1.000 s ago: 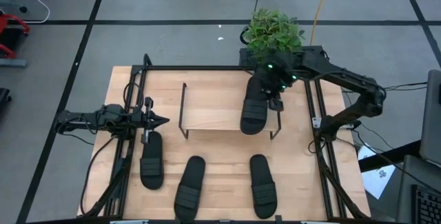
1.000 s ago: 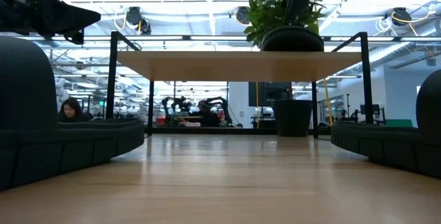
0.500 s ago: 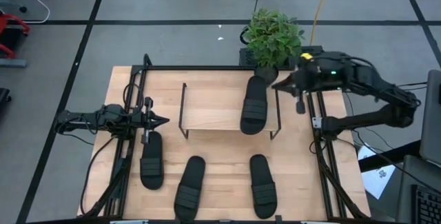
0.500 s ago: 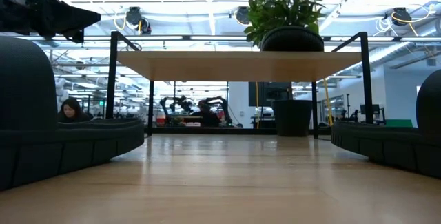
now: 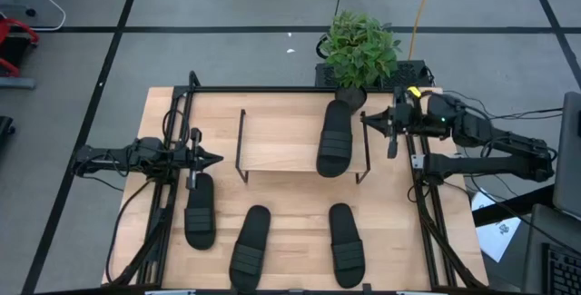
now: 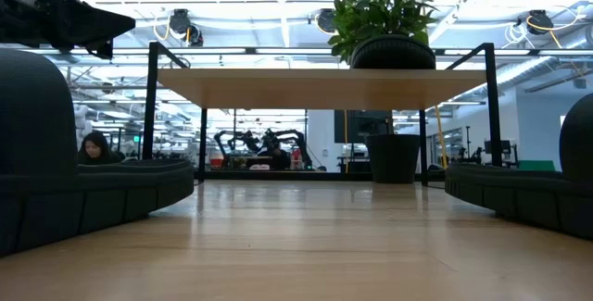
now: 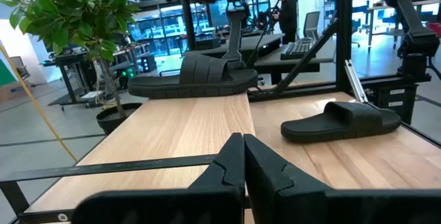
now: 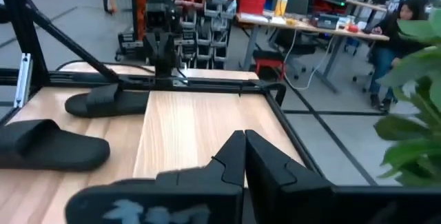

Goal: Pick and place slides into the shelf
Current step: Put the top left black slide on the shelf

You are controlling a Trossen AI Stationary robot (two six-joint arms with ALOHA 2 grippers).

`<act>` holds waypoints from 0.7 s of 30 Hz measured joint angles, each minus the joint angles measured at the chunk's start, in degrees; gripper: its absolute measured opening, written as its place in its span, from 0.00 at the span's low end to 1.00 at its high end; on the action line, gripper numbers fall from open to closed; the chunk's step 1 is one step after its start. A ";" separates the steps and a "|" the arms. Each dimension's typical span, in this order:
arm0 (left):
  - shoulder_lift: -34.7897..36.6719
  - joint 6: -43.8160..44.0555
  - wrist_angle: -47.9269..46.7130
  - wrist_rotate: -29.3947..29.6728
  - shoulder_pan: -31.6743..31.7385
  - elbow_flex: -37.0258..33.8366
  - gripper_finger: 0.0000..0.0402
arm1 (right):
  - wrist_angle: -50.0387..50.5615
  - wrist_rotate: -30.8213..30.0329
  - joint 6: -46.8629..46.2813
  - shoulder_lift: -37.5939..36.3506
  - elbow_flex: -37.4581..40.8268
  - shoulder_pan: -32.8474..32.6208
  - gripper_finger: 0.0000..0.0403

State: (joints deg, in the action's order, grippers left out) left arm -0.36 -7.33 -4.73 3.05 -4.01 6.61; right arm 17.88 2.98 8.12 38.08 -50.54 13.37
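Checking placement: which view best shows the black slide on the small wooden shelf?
High view: the black ribbed slide lies whole on the light wooden shelf, right end. Left wrist shows its side; low view only its front; right wrist partly.

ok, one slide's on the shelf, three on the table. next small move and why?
Probably draw the right end effector, shut and empty, back to rest beside the shelf. The shelf slide fills the right half; the left half is free.

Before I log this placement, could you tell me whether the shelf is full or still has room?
It has room: one slide lies on the shelf's right side, the left side bare.
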 joint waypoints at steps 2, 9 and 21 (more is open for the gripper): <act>0.00 0.00 0.00 0.00 0.00 0.00 0.00 | -2.11 -0.08 -0.02 -2.59 2.58 -0.09 0.00; 0.00 0.11 -0.28 0.00 0.01 0.00 0.00 | -5.29 2.41 -3.92 -10.69 11.24 -0.11 0.00; 0.00 -1.76 -0.28 0.04 0.01 0.00 0.00 | -21.62 11.25 -11.50 -19.55 28.80 -0.42 0.00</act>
State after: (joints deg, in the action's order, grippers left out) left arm -0.36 -9.09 -5.02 3.09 -4.00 6.61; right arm -3.74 14.24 -3.38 18.53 -21.74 12.95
